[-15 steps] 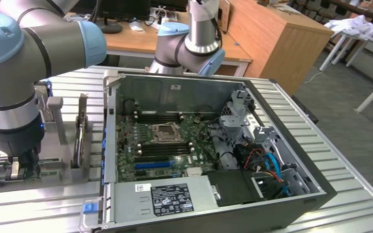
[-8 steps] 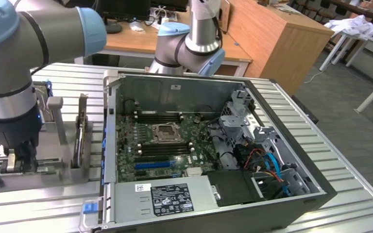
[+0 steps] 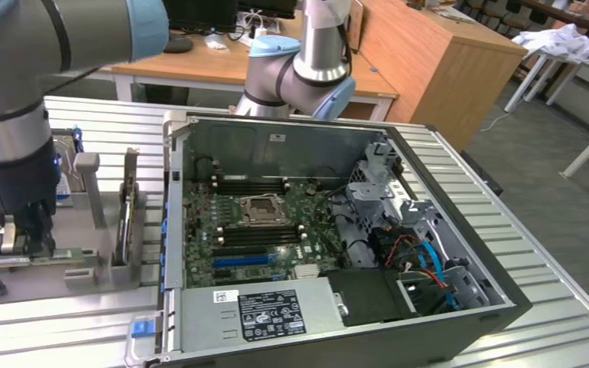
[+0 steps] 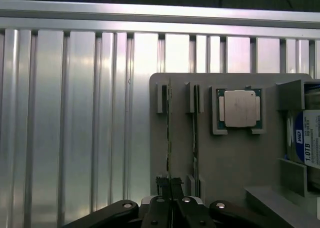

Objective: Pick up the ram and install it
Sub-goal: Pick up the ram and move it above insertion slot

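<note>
A black two-fingered gripper (image 4: 171,202) has its jaws pinched narrow on the ram (image 4: 169,133), a thin green circuit-board stick held on edge just above a slot of a matte grey holder (image 4: 230,163). A second thin stick (image 4: 195,133) stands just beside it, parallel. A square silver processor chip (image 4: 240,108) lies flat in a recess of the holder. The holder rests on a ribbed, shiny metal counter (image 4: 75,118), to the exterior view's left of an open computer case (image 3: 499,303) with a green motherboard (image 3: 200,230) inside.
</note>
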You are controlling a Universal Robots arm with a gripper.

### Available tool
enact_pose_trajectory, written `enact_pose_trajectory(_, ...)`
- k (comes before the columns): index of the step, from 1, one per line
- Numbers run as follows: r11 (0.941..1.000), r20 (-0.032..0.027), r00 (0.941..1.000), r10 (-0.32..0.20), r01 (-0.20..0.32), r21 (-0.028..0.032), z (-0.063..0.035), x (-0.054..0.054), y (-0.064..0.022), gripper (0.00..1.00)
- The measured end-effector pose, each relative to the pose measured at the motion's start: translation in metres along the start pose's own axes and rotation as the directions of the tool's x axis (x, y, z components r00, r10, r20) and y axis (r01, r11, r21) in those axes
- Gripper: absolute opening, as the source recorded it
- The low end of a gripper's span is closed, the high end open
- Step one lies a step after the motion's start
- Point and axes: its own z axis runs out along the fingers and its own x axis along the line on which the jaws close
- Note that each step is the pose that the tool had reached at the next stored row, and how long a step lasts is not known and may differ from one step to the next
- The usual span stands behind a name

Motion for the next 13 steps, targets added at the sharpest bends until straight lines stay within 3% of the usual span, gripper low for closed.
enact_pose_trajectory(13, 1.0, 0.0001, 1.0, 0.0, 0.0, 0.0, -0.0591, -0.002, 0.0007, 0.12)
